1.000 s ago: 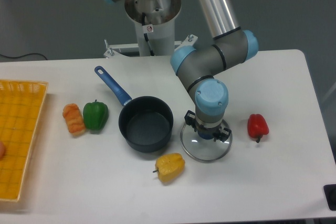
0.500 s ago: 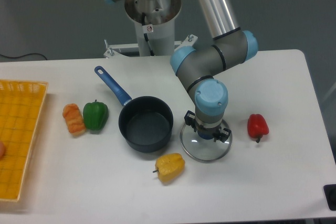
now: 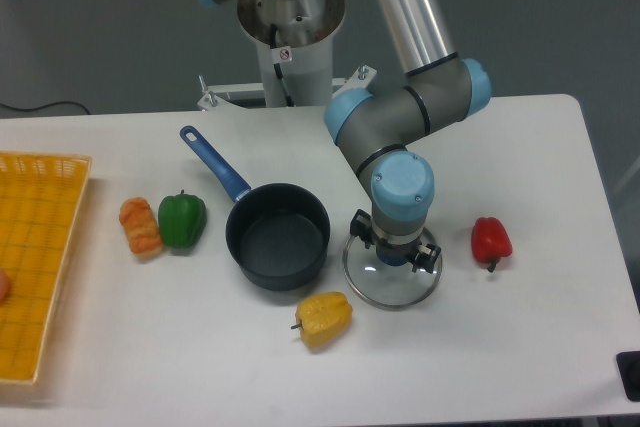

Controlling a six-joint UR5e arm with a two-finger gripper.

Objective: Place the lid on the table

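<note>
The round glass lid [image 3: 391,287] with its thin metal rim lies flat on the white table [image 3: 520,347], just right of the dark blue saucepan [image 3: 278,237]. My gripper [image 3: 393,250] points straight down over the lid's centre and hides part of the knob. Its black side links [image 3: 430,258] stick out on both sides of the wrist, spread apart, so it looks open around the knob. The fingertips themselves are hidden under the wrist.
A yellow pepper [image 3: 323,317] lies just left of the lid and a red pepper [image 3: 491,240] to its right. A green pepper [image 3: 181,219] and an orange item [image 3: 140,226] sit left of the pan. A yellow woven tray [image 3: 35,267] is at the far left.
The gripper's side links have spread slightly outward. The lid stays flat on the table and the arm has hardly moved.
</note>
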